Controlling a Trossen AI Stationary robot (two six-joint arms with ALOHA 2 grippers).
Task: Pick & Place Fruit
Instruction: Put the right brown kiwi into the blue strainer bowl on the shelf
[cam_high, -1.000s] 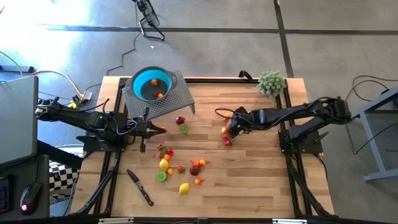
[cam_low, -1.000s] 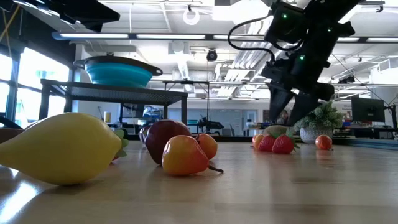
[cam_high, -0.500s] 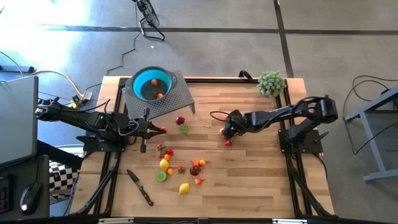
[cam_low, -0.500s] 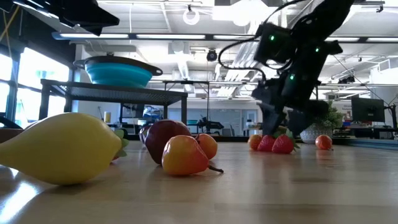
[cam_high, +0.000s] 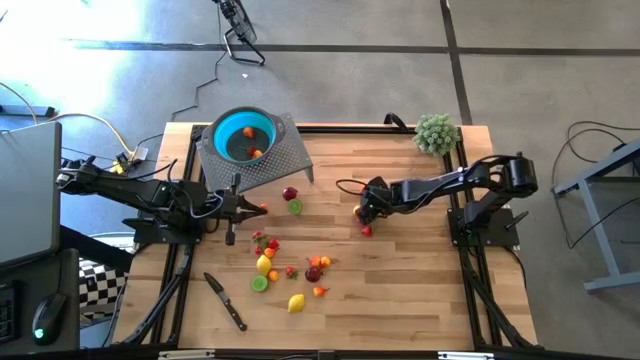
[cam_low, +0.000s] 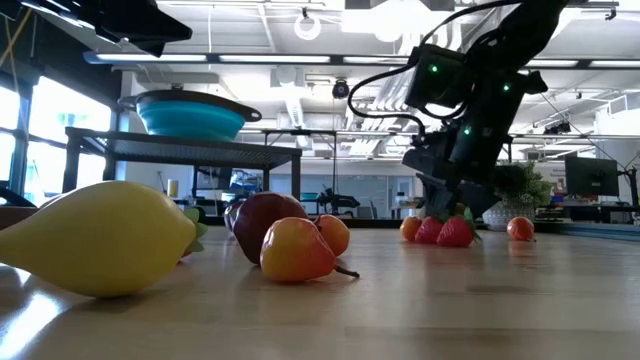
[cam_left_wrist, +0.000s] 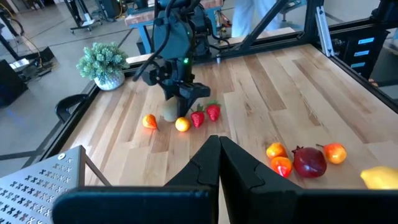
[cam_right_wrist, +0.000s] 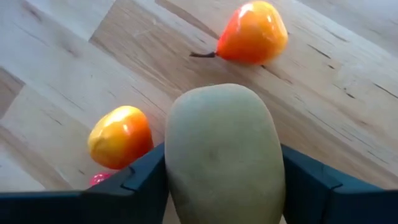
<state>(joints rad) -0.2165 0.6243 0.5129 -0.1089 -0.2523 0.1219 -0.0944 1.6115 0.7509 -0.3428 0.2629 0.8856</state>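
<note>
Right end effector has dropped to the bench at centre-right, fingers now closing around a tan-green fruit, so the pick looks underway. Left end effector, pressed together, waits at 9 o'clock. Teal bowl at 11 o'clock holds two small orange fruits.

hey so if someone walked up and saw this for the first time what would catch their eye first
Probably the right gripper, down on the table's right half with its fingers on either side of a pale greenish-tan fruit among red and orange ones. Next, the teal bowl on its perforated metal stand at the far left corner, with a scatter of small fruits on the wood nearer the front.
</note>
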